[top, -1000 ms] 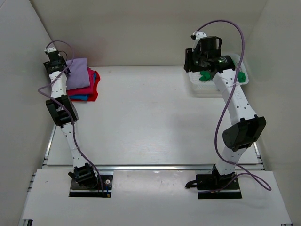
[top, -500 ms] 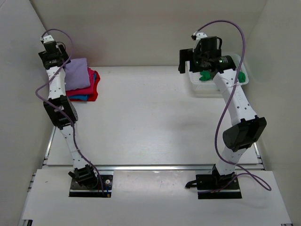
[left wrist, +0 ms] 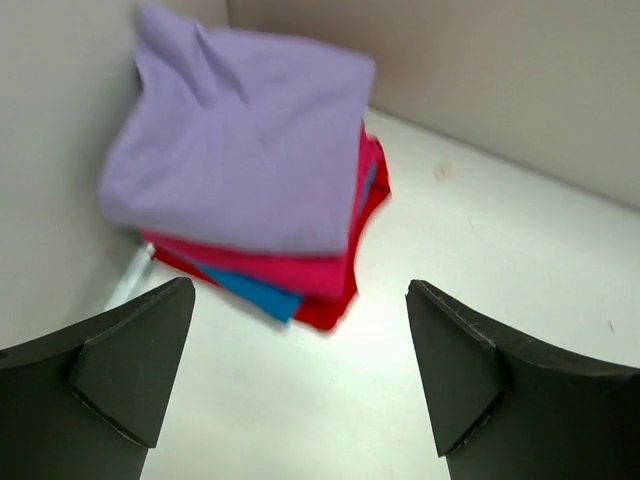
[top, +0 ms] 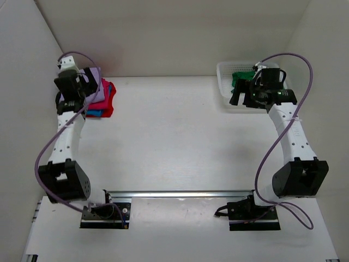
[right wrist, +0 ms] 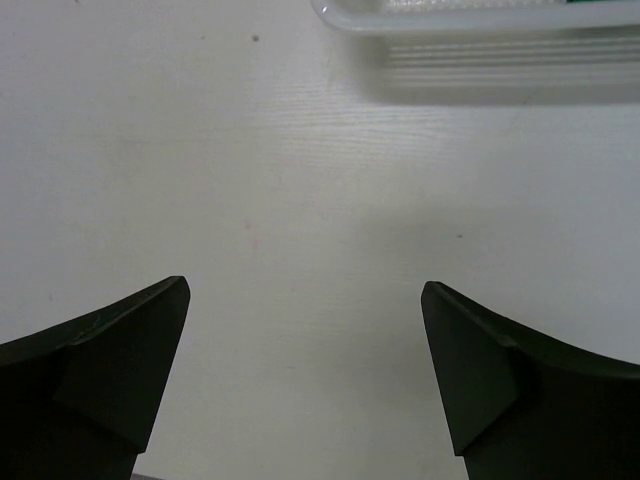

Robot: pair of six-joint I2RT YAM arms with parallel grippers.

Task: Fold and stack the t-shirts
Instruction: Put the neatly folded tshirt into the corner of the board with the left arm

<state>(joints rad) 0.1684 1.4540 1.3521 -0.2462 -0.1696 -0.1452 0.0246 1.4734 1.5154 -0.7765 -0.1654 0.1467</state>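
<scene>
A folded stack of t-shirts point(left wrist: 250, 200) lies in the far left corner: lilac point(left wrist: 240, 150) on top, then magenta point(left wrist: 290, 270), blue point(left wrist: 250, 292) and red point(left wrist: 345, 300). My left gripper point(left wrist: 300, 330) hangs open just in front of the stack point(top: 103, 98), with only bare table between its fingers. A green t-shirt point(top: 240, 79) lies crumpled in the white basket point(top: 223, 68) at the far right. Just in front of that basket my right gripper point(top: 240, 94) is open, holding nothing. In the right wrist view, the right gripper point(right wrist: 305, 330) has bare tabletop between its fingers and the basket's rim point(right wrist: 470, 15) shows at the top.
White walls close in the table on the left, back and right; the stack sits tight against the left wall point(left wrist: 60, 150). Both arm bases stand on a rail point(top: 180, 194) along the near edge.
Both grippers have opened wide. The left arm has risen higher above the table. The right arm has swung right and back, uncovering the green t-shirt in the basket.
</scene>
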